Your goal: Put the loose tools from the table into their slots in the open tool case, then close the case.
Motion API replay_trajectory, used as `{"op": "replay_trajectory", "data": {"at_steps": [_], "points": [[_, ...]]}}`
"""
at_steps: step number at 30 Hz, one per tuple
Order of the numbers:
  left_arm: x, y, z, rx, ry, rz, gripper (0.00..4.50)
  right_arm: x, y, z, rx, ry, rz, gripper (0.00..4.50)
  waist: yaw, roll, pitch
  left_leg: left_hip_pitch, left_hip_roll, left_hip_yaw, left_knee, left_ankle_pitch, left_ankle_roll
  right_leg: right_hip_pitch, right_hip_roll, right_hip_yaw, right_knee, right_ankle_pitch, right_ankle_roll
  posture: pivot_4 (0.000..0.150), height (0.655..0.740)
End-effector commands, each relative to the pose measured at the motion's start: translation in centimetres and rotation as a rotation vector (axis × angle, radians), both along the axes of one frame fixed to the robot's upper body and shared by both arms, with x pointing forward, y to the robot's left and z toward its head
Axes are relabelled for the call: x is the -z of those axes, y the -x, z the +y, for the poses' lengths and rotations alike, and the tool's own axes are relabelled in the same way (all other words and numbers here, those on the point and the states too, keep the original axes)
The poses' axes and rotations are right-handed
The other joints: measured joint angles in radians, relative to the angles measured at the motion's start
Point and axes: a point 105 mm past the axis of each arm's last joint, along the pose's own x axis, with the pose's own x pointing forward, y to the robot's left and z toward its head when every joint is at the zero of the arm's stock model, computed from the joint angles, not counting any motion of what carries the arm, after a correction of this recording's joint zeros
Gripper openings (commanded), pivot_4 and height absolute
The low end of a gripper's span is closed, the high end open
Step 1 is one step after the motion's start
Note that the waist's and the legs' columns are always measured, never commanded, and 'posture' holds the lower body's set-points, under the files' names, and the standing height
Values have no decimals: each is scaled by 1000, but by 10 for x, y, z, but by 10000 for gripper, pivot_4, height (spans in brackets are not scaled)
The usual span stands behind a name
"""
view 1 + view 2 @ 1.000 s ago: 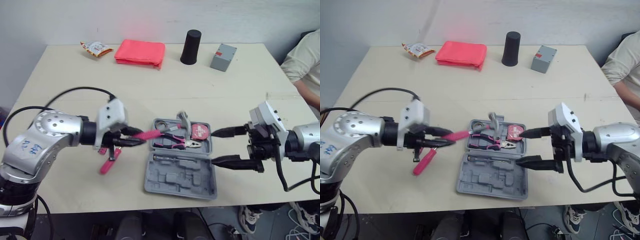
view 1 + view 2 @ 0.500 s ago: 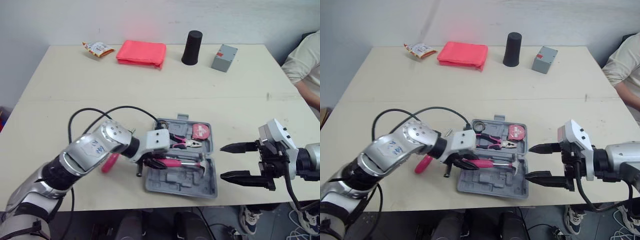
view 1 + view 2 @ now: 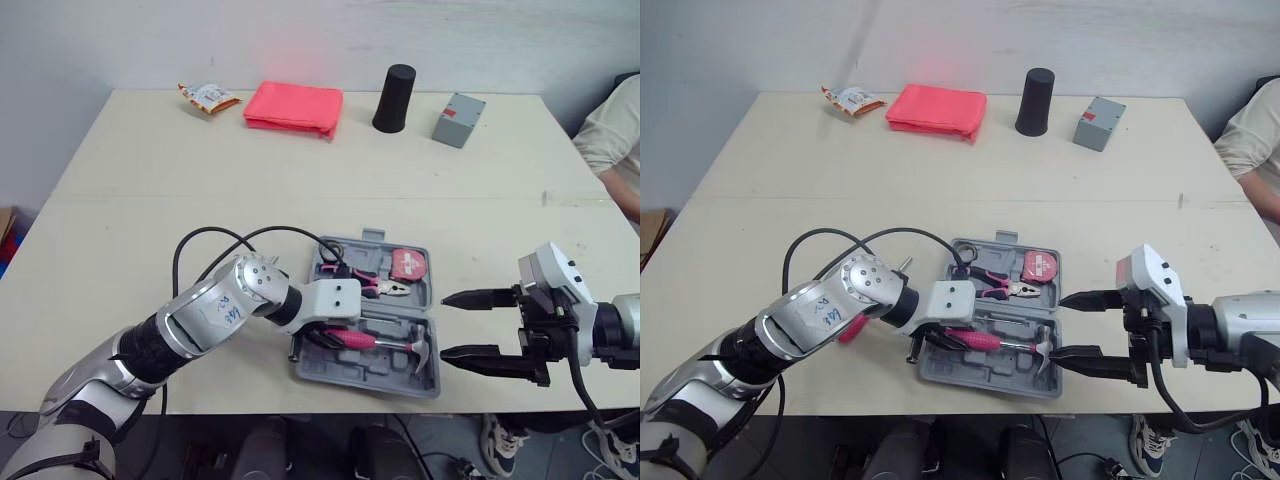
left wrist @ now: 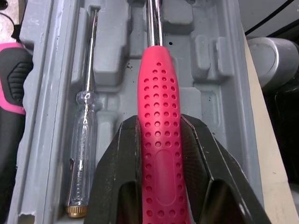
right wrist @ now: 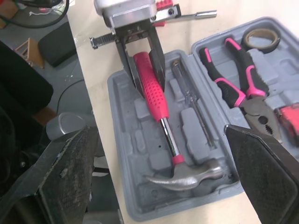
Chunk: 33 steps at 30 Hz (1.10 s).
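Left wrist view: hammer point(image 4: 158, 88) inside tool point(image 4: 159, 123)

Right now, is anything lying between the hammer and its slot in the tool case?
Nothing visible does. The hammer lies along its slot in the case, its pink handle held by the left gripper. The screwdriver sits beside it in a separate slot, not under it.

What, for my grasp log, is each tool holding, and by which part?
The left tool grips the hammer by its pink handle, near the butt end. The right tool is open, holding nothing.
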Motion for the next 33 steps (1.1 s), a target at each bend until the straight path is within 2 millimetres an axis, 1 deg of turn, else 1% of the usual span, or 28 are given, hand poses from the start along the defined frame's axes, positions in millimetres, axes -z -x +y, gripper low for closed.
{"op": "replay_trajectory", "data": {"at_steps": [1, 8, 10, 15, 20, 21, 24, 28, 30, 31, 33], "points": [[-4, -2, -8, 35, 7, -32, 5053, -6, 4, 3, -13, -9, -28, 45000, 0, 0, 0, 0, 0, 0, 0, 0, 0, 0, 0, 0, 0, 0, 0, 1500, 7361], [-4, -14, -13, 17, 17, -58, 5053, -4, 6, 2, -3, -5, -27, 45000, 0, 0, 0, 0, 0, 0, 1, 0, 0, 0, 0, 0, 1, 0, 0, 1500, 7361], [-4, -13, -14, 31, 12, -61, 5053, -4, 6, 1, -1, -3, -28, 45000, 0, 0, 0, 0, 0, -1, 2, 0, 0, 0, 0, -1, 1, 0, 0, 1500, 7361], [-11, -16, -20, 26, 33, -102, 5053, -4, 6, 0, 5, 1, -35, 45000, 0, 0, 0, 0, 0, -1, 2, 0, 1, 0, 0, -1, 2, 0, 0, 1500, 7361], [-8, -21, -18, 8, 17, -127, 5053, -3, 5, -1, 16, 2, -43, 45000, -1, 0, 0, 0, 0, -1, 2, 0, 1, 0, 0, -1, 2, 0, 0, 1500, 7361], [-7, -21, -18, 5, 17, -126, 5053, -2, 5, -1, 18, 3, -44, 45000, -1, 0, 0, 0, 0, -1, 2, 0, 1, 0, 0, -1, 3, 0, 0, 1500, 7361], [1, -12, -19, 22, 4, -91, 5053, 0, 4, -2, 24, 8, -46, 45000, -1, 0, 0, 0, 0, -1, 2, 0, 1, 0, 0, -1, 3, 0, 0, 1500, 7361], [8, -9, -17, 23, -17, -78, 5053, 11, 2, -10, 44, 72, -64, 45000, 0, 0, 0, 0, 0, -1, 2, 0, 1, 0, 0, -1, 3, 0, 0, 1500, 7361], [6, -9, -15, 26, -15, -80, 15399, 16, 2, -15, 51, 96, -63, 45000, 0, 0, 0, 0, -1, -1, 2, 0, 1, 0, 0, -1, 3, 0, 0, 1500, 7361], [4, -9, -14, 31, -11, -84, 18850, 17, 3, -16, 53, 101, -62, 45000, -1, 0, 0, 0, 0, -1, 2, 0, 1, 0, 0, -1, 3, 0, 0, 1500, 7361], [-5, -10, -11, 40, 2, -87, 28331, 19, 2, -19, 62, 101, -65, 45000, -1, 0, 0, 1, 0, -1, 2, 0, 0, 0, 0, -1, 3, 0, 0, 1500, 7361]]}}
